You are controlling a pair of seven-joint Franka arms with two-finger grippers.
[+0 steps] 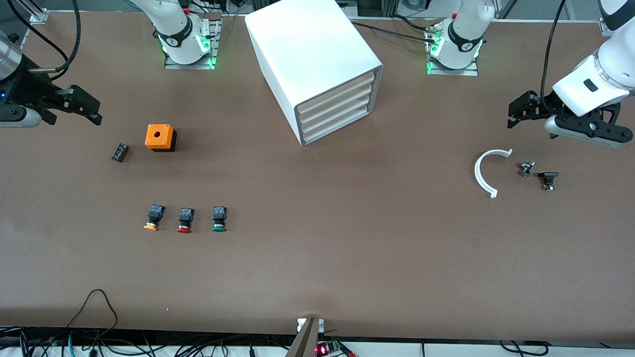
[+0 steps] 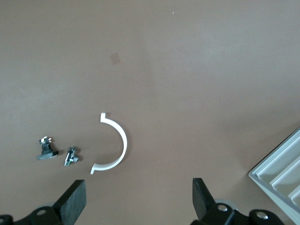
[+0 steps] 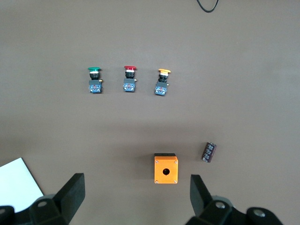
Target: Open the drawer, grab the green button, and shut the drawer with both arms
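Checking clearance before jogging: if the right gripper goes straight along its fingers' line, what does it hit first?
Probably bare table. The right gripper hangs open and the wrist view shows brown tabletop between its fingers; the orange box lies nearest that line, slightly off centre. Depth is unclear, so the box could be grazed.

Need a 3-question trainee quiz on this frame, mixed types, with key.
1. True or false: a drawer of the white cabinet stands pulled out.
2. Which button lies nearest the cabinet's end of the row: A orange-capped button, B red-capped button, C green-capped button?
3. Fill in: the left gripper hangs open over the white ____.

Key: 1 false, all four fronts flush; 2 C; 3 curved strip. The right gripper is open too.
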